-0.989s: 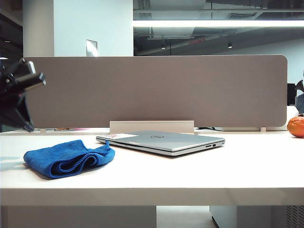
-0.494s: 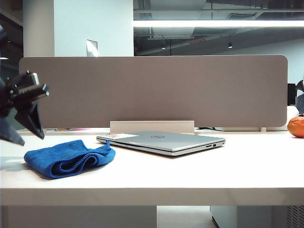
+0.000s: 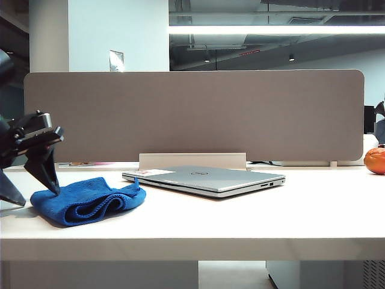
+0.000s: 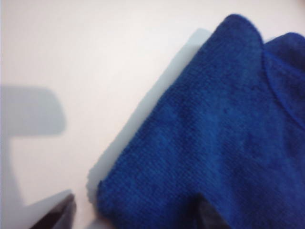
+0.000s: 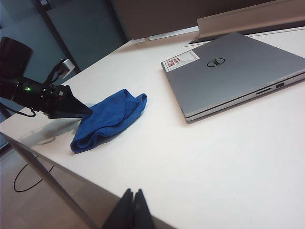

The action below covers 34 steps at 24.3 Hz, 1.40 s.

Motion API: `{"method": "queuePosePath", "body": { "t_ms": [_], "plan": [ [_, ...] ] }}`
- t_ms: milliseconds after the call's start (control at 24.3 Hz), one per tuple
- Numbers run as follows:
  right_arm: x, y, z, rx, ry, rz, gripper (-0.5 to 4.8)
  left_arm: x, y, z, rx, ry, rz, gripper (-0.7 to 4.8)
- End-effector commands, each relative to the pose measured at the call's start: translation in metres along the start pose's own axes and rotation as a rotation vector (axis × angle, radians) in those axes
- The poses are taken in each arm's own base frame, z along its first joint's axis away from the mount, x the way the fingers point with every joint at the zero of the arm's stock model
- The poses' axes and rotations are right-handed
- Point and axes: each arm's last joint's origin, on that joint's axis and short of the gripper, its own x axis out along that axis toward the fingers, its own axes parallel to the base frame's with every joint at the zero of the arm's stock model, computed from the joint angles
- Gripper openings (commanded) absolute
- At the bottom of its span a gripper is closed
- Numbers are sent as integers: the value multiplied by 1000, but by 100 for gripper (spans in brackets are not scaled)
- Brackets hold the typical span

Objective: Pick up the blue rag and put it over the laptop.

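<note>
Exterior view: left gripper (image 3: 27, 195), jaws apart, empty, straddled the outer end of the crumpled royal-blue microfibre rag (image 3: 90, 200).
Right gripper (image 5: 133, 202): pinched together, far off.
Laptop (image 3: 207, 179), thin silver-grey: beyond the rag's other end.

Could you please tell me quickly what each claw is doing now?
Left claw: open, astride the blue rag's edge, holding nothing.
Right claw: shut, empty.

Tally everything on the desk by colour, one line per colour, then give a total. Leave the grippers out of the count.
Blue: 1, the blue rag, bunched at the desk's left end under the open left gripper.
Silver-grey: 1, the laptop, lid closed.
Orange: 1, a round orange object at the far right edge.
Total: 3.
The right gripper hangs shut, away from all three.
</note>
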Motion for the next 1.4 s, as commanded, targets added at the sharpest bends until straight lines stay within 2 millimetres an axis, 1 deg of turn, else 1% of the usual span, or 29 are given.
{"method": "queuePosePath", "body": {
  "t_ms": [41,165,247,288,371,453,536,577,742,948,1071,1236,1277,1318,1360,1401],
  "plan": [
    [0,0,0,-2,-7,1,-5,3,-4,3,24,-26,-11,307],
    [0,0,0,-2,-7,1,-5,5,-9,4,40,-34,-23,283],
    [0,0,0,-2,-8,-2,-5,6,-16,5,62,-51,-39,218],
    [0,0,0,-2,-8,-2,-5,7,-18,5,70,-59,-46,163],
    [0,0,0,-2,-8,-2,-5,7,-20,5,76,-65,-47,117],
    [0,0,0,-2,-8,-2,-5,7,-20,6,77,-67,-48,84],
    [0,0,0,-2,-8,-2,-5,7,-20,6,76,-68,-48,31],
    [0,0,0,-2,-8,-2,-5,7,-20,6,77,-68,-48,-4],
    [0,0,0,-2,-8,-2,-5,6,-22,9,84,-95,-92,-6],
    [0,0,0,-2,-8,-2,-5,3,-31,20,36,-183,-254,-6],
    [0,0,0,-2,-8,-2,-5,-1,-51,31,47,-275,-371,-6],
    [0,0,0,-2,-8,-2,-5,-6,-75,46,96,-310,-415,-6],
    [0,0,0,-2,-8,-2,-5,-11,-87,55,120,-341,-429,-6],
    [0,0,0,-2,-8,-2,-5,-13,-92,60,131,-358,-438,-6],
    [0,0,0,-2,-8,-2,-5,-20,-104,71,156,-398,-452,-6],
    [0,0,0,-2,-8,-2,-5,-22,-109,75,164,-416,-453,-6]
  ]
}}
